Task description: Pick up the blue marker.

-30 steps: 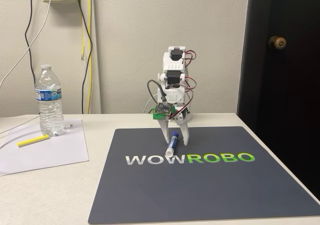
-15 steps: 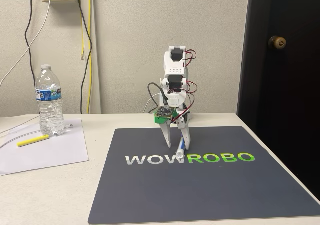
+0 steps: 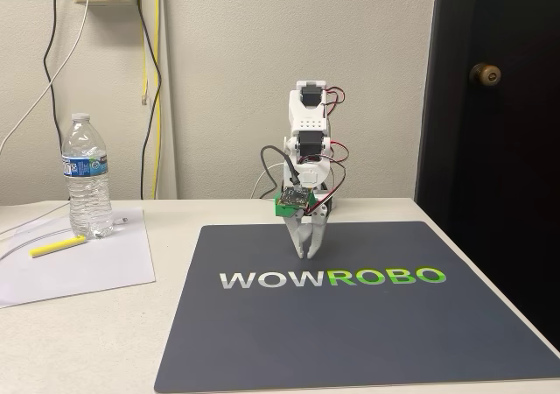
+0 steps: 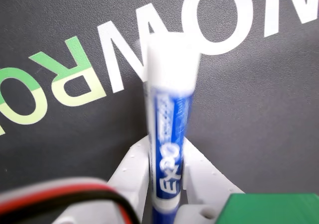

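Note:
In the wrist view the blue marker point(image 4: 169, 104) stands between the two white fingers, its blue labelled barrel clamped low in the frame and its white end pointing toward the mat's lettering. My gripper point(image 4: 167, 152) is shut on the marker's barrel. In the fixed view the gripper point(image 3: 308, 252) hangs point-down over the dark mat point(image 3: 350, 333), just above the letters, fingers together. There the marker is hidden between the fingers.
A water bottle point(image 3: 87, 177) stands at the left on the table, beside a yellow highlighter point(image 3: 58, 247) lying on white paper point(image 3: 87, 267). Cables hang down the wall behind. A dark door point(image 3: 494, 105) is at the right.
A second ago the marker lay on the mat between open fingers. The fingers have closed on it, and it now sits upright in the grip, off the mat's surface.

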Tool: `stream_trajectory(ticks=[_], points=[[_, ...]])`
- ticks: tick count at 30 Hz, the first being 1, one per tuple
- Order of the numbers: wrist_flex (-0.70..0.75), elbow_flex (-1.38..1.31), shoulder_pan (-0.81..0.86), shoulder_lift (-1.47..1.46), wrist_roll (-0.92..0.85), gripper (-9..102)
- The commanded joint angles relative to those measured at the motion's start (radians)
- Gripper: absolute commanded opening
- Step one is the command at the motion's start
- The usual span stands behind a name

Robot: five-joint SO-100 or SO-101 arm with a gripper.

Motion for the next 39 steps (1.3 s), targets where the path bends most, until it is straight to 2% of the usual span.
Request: stream_trajectory(ticks=[1,8,18,32,39], points=[[-0.011,-0.005,-0.006,0.058,0.005,2],[-0.015,-0.005,-0.005,0.06,0.008,3],[-0.029,-0.005,-0.008,0.058,0.025,12],[-0.141,-0.015,-0.023,0.071,0.087,19],[-0.166,-0.003,-0.012,0.052,0.066,18]])
